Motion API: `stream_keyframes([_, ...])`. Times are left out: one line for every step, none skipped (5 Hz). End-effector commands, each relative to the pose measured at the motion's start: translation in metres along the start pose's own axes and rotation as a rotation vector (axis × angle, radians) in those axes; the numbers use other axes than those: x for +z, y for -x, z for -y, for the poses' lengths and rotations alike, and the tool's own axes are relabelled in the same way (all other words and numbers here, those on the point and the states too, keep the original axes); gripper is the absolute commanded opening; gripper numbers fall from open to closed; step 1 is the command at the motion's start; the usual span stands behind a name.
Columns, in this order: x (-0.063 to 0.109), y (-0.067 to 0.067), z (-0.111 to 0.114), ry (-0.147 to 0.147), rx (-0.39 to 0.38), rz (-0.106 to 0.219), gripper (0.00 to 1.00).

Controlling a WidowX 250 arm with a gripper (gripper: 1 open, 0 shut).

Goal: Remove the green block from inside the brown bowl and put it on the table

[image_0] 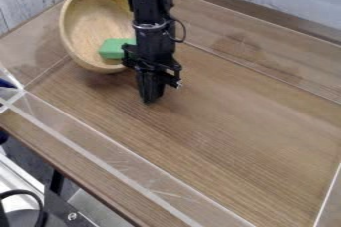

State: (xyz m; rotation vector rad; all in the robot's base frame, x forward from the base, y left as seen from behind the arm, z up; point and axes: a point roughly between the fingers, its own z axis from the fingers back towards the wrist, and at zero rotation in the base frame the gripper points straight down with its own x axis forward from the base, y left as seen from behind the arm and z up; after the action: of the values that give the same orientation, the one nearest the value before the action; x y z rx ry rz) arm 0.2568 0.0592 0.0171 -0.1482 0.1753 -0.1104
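Note:
The brown bowl (91,17) is tipped up on its side at the back left of the table (233,121), with its opening facing the gripper. The green block (114,46) lies at the bowl's low rim, partly hidden behind the black arm. My gripper (154,96) points almost straight down, just right of the bowl's lower edge, with its tips at the tabletop. Its fingers are shut together and I see nothing between them. The gripper body stands against the bowl's rim; I cannot tell whether it touches the block.
Clear acrylic walls run along the table's edges, with the near wall (94,161) in front and another (253,22) at the back right. The wood-grain surface stretches to the right and front of the gripper.

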Motion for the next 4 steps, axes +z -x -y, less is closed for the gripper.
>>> stream_keyframes([0.006, -0.001, 0.007, 0.001, -0.033, 0.017, 0.0])
stream_keyframes([0.007, -0.002, 0.011, 0.008, -0.046, 0.022, 0.0])
stream_keyframes([0.007, -0.003, 0.015, 0.014, -0.056, 0.026, 0.0])
stream_keyframes([0.006, -0.003, 0.017, 0.02, -0.061, 0.028, 0.0])
